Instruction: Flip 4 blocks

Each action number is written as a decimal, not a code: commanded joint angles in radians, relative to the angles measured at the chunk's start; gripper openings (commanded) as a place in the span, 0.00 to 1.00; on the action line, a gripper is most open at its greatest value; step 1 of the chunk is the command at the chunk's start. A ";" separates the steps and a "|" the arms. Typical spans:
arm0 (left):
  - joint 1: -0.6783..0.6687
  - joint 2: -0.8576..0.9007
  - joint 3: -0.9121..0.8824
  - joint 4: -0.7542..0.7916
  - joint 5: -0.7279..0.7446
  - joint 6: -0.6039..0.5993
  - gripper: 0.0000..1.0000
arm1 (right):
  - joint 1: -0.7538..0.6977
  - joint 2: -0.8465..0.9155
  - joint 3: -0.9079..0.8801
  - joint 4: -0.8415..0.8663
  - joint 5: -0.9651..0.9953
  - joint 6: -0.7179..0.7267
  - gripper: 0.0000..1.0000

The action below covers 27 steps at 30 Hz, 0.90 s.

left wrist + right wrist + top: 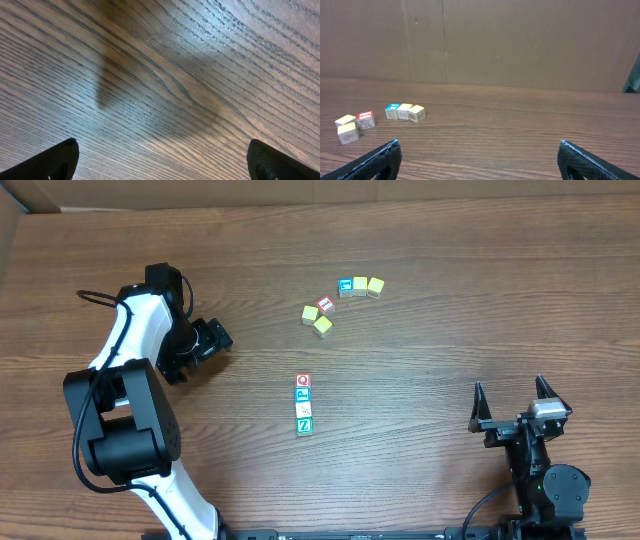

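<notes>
Desk [450, 300]: brown wood grain, sound, with soft glare patches in the left wrist view. Far side, right of centre: three cubes in a tight row, a blue cube [346, 286] at the left end and two yellow cubes [360, 285] [375, 285] beside it. Just left of that row and slightly nearer: a close-set cluster, a red cube [325, 305] with one yellow cube [310, 312] at its left and another [323, 326] just nearer. Cardboard wall [495, 40] stands behind the far edge, creased vertically.
</notes>
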 commanded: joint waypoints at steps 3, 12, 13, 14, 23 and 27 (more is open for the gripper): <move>-0.014 -0.121 0.010 0.001 -0.007 -0.003 1.00 | -0.003 -0.008 -0.011 0.005 -0.005 -0.008 1.00; -0.019 -0.542 0.010 0.000 -0.007 -0.003 1.00 | -0.003 -0.008 -0.011 0.005 -0.006 -0.008 1.00; -0.020 -0.598 0.010 0.001 -0.007 -0.003 1.00 | -0.003 -0.008 -0.011 0.005 -0.006 -0.008 1.00; -0.020 -0.638 0.010 0.000 -0.007 -0.003 1.00 | -0.003 -0.008 -0.011 0.005 -0.005 -0.008 1.00; -0.020 -1.020 0.010 -0.020 -0.039 0.012 1.00 | -0.003 -0.008 -0.011 0.005 -0.006 -0.008 1.00; -0.020 -1.144 0.010 -0.024 -0.040 0.013 1.00 | -0.003 -0.008 -0.011 0.005 -0.005 -0.008 1.00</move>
